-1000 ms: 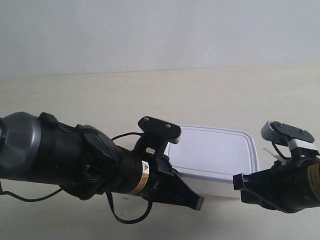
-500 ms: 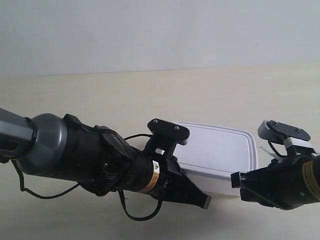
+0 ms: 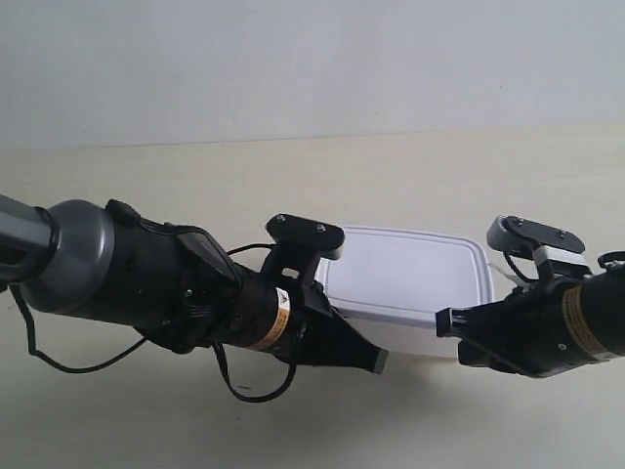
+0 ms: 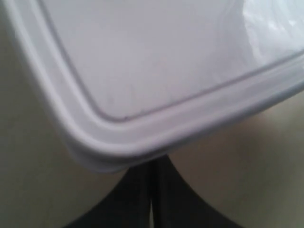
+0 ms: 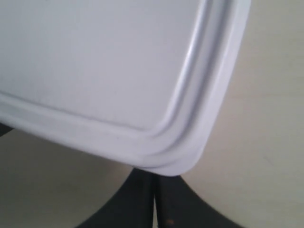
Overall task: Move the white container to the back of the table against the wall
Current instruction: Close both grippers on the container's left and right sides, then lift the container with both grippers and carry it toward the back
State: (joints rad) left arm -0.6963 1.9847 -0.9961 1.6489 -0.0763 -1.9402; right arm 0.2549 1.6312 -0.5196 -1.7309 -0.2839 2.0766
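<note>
The white container [image 3: 405, 274] lies lid-up on the table [image 3: 195, 176], well short of the wall [image 3: 293, 59]. My left gripper [image 4: 152, 183] is shut, its closed fingertips pressed against a near corner of the container [image 4: 156, 71], under the lid rim. My right gripper [image 5: 153, 185] is shut too, its tips against the other near corner of the container [image 5: 95, 61]. In the exterior view the left gripper [image 3: 376, 362] sits at the box's near left side and the right gripper [image 3: 444, 322] at its near right side. Neither holds anything.
Bare cream table stretches between the container and the wall. Black cables [image 3: 244, 391] hang from the arm at the exterior view's left. Both bulky arm bodies fill the near part of the table.
The container has slid a little toward the wall and slightly left in the exterior view, with both shut grippers following against its near corners.
</note>
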